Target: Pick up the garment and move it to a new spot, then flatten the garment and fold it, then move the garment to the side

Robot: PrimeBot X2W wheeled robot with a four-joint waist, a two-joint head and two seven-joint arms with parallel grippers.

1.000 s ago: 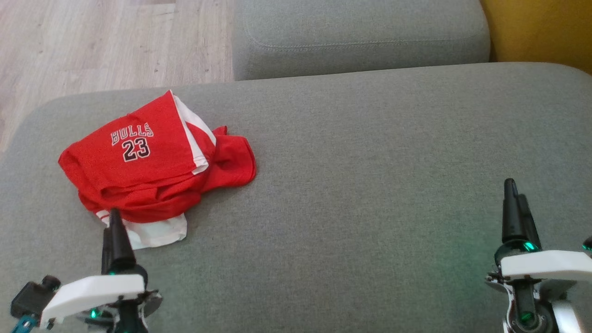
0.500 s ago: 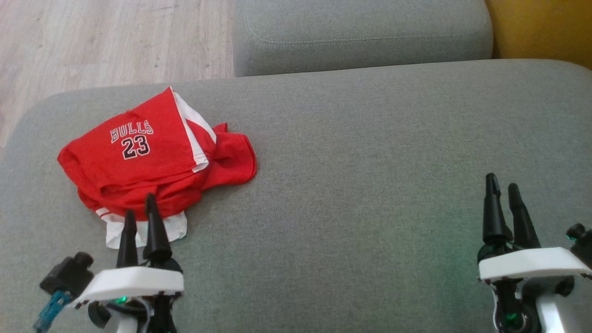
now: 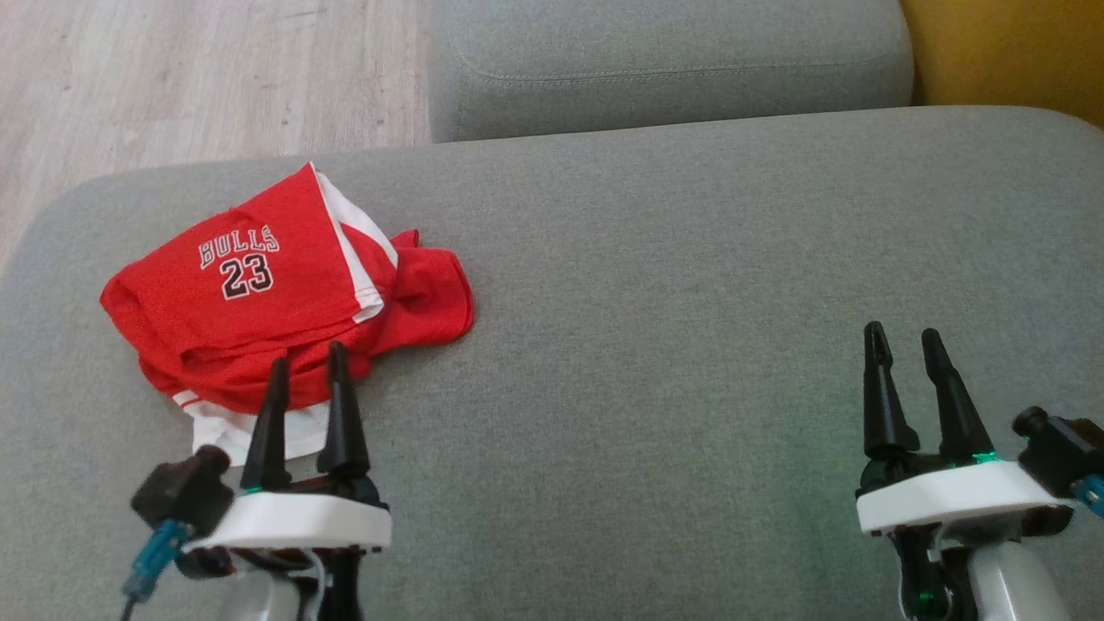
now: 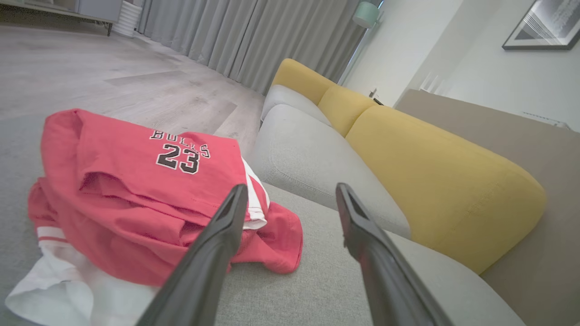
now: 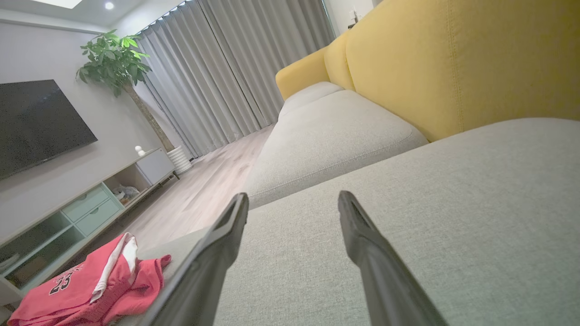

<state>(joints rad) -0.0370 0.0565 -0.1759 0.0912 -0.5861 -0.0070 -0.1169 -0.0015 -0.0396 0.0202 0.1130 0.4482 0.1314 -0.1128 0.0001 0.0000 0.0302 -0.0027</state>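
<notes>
- Risk — our left gripper (image 3: 307, 357), released at the crumpled Bulls jersey's (image 3: 250, 297) near edge, could pinch just one layer.
- Our right gripper (image 3: 903, 335), far right, is released too.

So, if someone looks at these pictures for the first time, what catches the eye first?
The crumpled red jersey with BULLS 23 on it, lying at the left of the grey sofa seat. Just before it the left gripper points at its white hem, jaws apart; the right gripper stands far right, also open.
</notes>
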